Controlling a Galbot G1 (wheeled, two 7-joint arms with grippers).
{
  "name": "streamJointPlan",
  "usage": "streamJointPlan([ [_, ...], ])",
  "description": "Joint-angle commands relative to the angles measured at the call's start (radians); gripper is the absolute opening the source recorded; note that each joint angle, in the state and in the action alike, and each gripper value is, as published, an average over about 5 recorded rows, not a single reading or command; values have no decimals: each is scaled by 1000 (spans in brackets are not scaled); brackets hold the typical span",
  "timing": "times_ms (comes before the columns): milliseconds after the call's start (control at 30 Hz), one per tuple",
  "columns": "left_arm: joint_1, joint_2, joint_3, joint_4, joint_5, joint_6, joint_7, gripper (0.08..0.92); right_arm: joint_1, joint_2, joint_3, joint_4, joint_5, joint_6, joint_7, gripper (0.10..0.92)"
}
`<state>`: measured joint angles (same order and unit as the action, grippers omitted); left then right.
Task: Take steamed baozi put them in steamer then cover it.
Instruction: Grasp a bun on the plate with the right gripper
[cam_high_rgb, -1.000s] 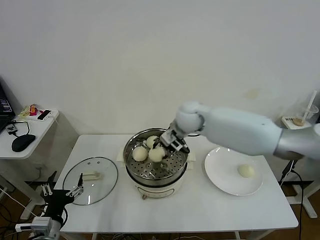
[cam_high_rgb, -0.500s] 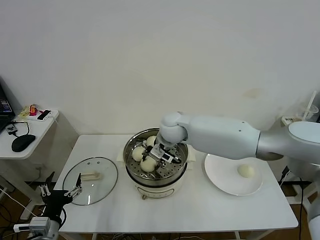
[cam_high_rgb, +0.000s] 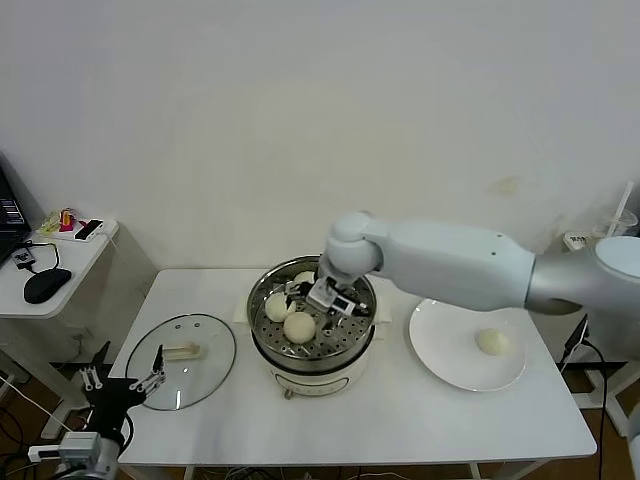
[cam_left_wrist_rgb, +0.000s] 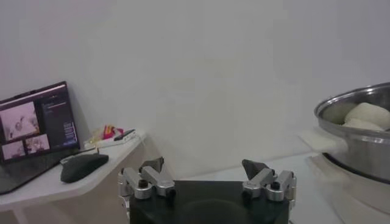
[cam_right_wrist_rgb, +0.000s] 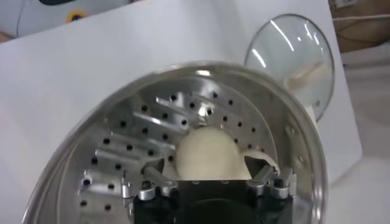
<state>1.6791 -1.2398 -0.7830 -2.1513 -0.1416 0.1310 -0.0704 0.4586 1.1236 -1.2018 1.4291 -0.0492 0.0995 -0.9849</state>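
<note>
Because the right end effector (cam_high_rgb: 322, 301) hangs inside the steamer (cam_high_rgb: 312, 345) with its fingers spread apart around the nearest baozi (cam_high_rgb: 299, 326), the head view suggests the main hazard is on the way out: a finger catching the bun or the steel rim could drag it across the perforated tray or tip it against the two other buns (cam_high_rgb: 277, 305) lying toward the lid side of the steamer. One last baozi (cam_high_rgb: 491, 342) sits alone on the white plate (cam_high_rgb: 440, 360), on the far side of the steamer from the glass cover (cam_high_rgb: 182, 360), which lies flat on the tabletop (cam_high_rgb: 400, 420); fetching that bun and crowding it against the others risks squashing the dough. From the left wrist view, the left end effector (cam_left_wrist_rgb: 207, 182) waits with its fingers wide apart, raised at the table's left front corner and near a side table bearing a mouse (cam_left_wrist_rgb: 83, 167) and laptop (cam_left_wrist_rgb: 33, 131); reaching for the cover too soon could bring it into the right arm. Seen from the right wrist, the spread fingers (cam_right_wrist_rgb: 155, 176) flank the bun (cam_right_wrist_rgb: 208, 154) closely without gripping it, so sticky dough might cling and lift with them.
</note>
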Motion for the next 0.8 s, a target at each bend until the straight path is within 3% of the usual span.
streamJointPlan([
  [33, -3, 4, 4, 2, 0, 1, 0, 823, 16, -180, 71, 24, 41, -49, -13, 823],
  [467, -32, 48, 18, 22, -15, 6, 4, 823, -19, -555, 223, 95, 92, -397, -54, 823],
  [800, -60, 72, 64, 48, -12, 8, 4, 823, -392, -756, 472, 67, -41, -406, -45, 823],
])
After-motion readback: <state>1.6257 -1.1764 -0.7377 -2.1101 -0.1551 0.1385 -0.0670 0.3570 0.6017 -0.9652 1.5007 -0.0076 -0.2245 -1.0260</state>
